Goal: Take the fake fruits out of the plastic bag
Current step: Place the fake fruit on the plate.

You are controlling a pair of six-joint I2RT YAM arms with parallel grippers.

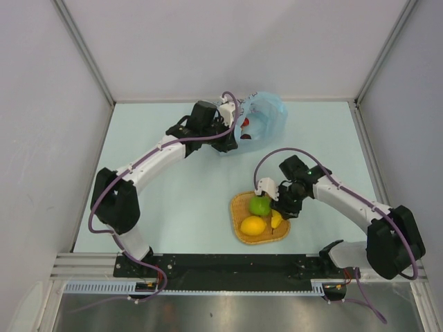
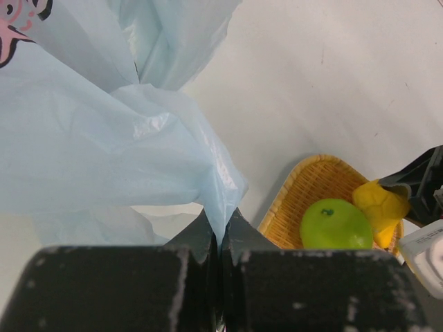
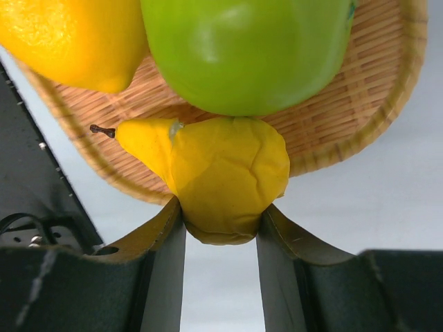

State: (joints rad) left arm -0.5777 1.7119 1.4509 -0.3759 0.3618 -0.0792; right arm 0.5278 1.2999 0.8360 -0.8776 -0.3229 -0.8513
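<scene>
A: What lies under the arms?

B: A smooth, pale blue-green table, walled by plain white panels.

A: And the left gripper?

B: Its black fingers are pressed together on a fold of the plastic bag. The bag is thin, crinkled, translucent light-blue film that billows up and ahead of the fingertips. A scrap of pink-and-dark print is cut off at the corner of the wrist view.

A: Anything inside?

B: Mostly hidden. From above, a small red shape shows at the bag's mouth, too small to name.

A: The right gripper?

B: It is partly open, with its dark fingers clamped on the broad base of a yellow pear-shaped fruit. The skin is creased, and a dark stem sits at the narrow end. Just beyond the fingertips is the orange woven tray, holding a glossy green round fruit and a pebbly lemon, both cropped. Whether the pear touches the weave cannot be told.
</scene>
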